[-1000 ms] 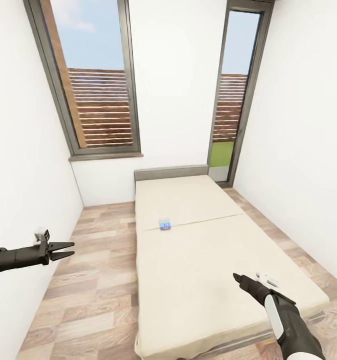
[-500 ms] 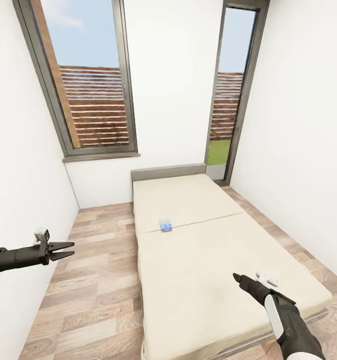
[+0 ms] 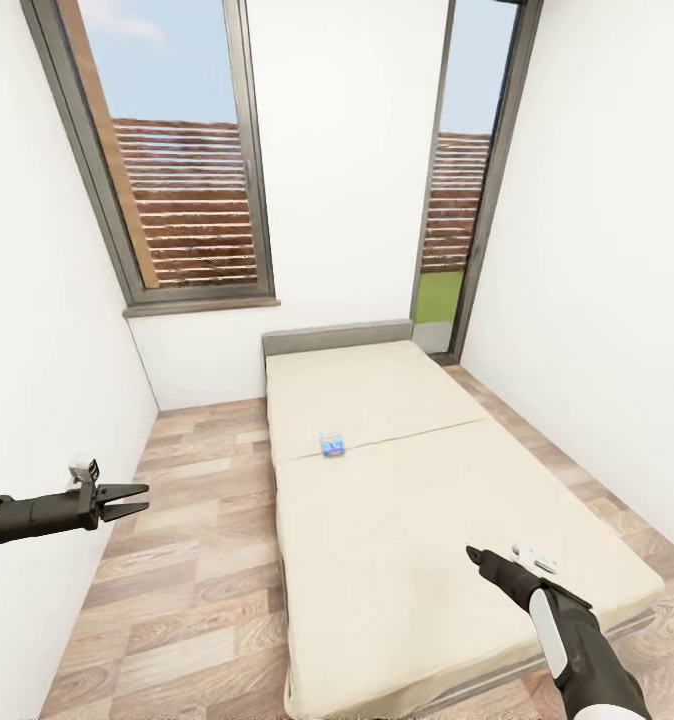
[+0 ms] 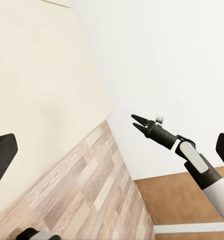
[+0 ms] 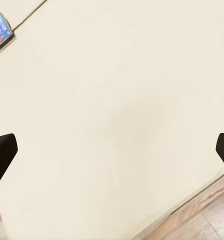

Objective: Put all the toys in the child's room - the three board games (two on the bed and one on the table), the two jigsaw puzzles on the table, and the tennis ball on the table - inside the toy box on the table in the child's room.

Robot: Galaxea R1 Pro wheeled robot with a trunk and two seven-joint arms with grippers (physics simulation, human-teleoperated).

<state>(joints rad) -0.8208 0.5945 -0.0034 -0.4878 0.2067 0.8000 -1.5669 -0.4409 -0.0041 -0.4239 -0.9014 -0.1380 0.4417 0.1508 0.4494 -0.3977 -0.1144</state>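
A small blue board game (image 3: 332,444) with a yellow print lies on the cream bed (image 3: 417,530), near the seam across the cover. In the right wrist view the same board game (image 5: 1,30) sits far off on the bed cover (image 5: 116,115). My right gripper (image 3: 474,558) hovers open over the bed's near right part, well short of the game. Its dark fingers (image 5: 2,152) stand wide apart with nothing between them. Over the floor to the bed's left, my left gripper (image 3: 137,496) is open and empty. The left wrist view looks across at the right gripper (image 4: 136,123).
The bed's grey headboard (image 3: 337,337) stands against the far white wall, to the right of a tall dark-framed window (image 3: 182,160). A narrow glazed door (image 3: 457,180) is at the back right. Wood-plank floor (image 3: 192,560) runs along the bed's left side, with white walls close on both sides.
The whole picture has shifted a little, so the camera has moved. Both arms keep their pose and the board game stays where it was on the bed.
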